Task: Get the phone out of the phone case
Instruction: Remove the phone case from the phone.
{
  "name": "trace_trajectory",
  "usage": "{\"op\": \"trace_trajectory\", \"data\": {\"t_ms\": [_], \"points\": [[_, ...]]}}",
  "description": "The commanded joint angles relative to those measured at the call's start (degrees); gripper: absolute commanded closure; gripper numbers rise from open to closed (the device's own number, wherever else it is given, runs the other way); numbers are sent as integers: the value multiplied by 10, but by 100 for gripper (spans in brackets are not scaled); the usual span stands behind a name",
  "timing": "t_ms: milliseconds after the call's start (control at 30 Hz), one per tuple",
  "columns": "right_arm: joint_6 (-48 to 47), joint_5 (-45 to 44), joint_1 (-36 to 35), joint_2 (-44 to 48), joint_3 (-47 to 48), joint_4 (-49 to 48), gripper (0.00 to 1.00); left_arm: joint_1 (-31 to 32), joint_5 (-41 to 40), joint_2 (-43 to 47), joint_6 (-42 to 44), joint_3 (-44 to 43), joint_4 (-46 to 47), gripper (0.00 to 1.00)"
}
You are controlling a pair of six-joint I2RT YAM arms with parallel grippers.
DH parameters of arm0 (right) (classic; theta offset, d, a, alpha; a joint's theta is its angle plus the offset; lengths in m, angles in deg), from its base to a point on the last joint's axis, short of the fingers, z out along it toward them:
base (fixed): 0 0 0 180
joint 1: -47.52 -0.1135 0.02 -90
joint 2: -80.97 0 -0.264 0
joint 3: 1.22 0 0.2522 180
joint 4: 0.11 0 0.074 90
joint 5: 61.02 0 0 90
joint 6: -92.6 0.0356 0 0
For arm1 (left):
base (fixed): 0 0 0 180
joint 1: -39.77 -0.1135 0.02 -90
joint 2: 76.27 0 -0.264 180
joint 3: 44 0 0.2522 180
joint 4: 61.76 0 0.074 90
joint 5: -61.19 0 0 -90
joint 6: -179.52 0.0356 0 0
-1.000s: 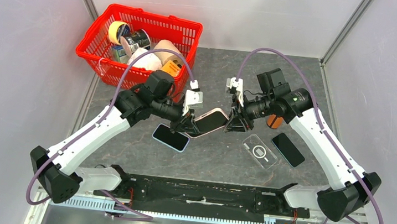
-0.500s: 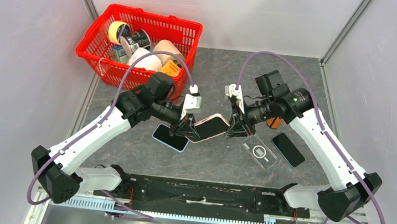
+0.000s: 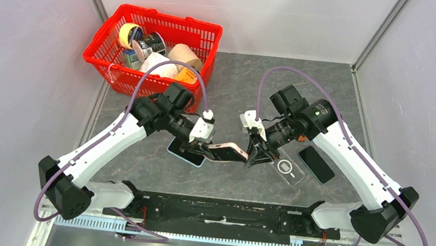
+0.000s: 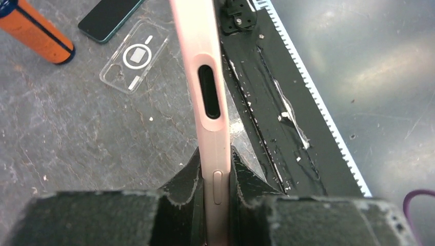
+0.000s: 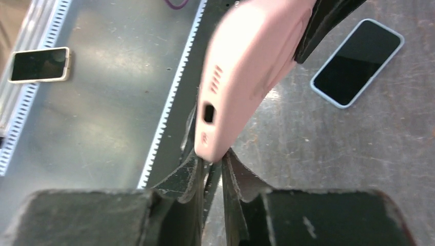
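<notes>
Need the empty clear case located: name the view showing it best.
Left wrist: the clear case lies whole, ring mark visible. Top external shows it partly behind the right pincer. Right wrist misses it.

Blue-edged phone (image 3: 185, 150) and clear case (image 3: 289, 168) lie close below, seemingly blocking descent.

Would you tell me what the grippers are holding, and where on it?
Both hold the pink phone case: the left gripper clamps one end, the right gripper pinches the port-end corner.
</notes>
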State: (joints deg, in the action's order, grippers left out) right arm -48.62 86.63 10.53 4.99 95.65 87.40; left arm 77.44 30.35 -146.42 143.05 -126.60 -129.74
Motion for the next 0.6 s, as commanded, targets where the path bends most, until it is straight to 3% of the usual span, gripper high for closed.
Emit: {"op": "trace_trajectory", "data": {"t_ms": [0, 200, 333, 400, 567], "points": [[-38, 18, 3, -10, 40, 14, 100, 16, 75, 9, 201, -14, -139, 98], [-38, 11, -11, -30, 50, 19, 100, 25, 57, 1, 207, -16, -145, 98], [-5, -21, -12, -26, 39, -3, 100, 24, 38, 10, 146, -11, -95, 98], [22, -52, -12, -15, 23, -23, 84, 22, 25, 16, 100, -7, -62, 98], [79, -124, -12, 40, -31, -90, 56, 8, 8, 36, -15, 22, 30, 98]]}}
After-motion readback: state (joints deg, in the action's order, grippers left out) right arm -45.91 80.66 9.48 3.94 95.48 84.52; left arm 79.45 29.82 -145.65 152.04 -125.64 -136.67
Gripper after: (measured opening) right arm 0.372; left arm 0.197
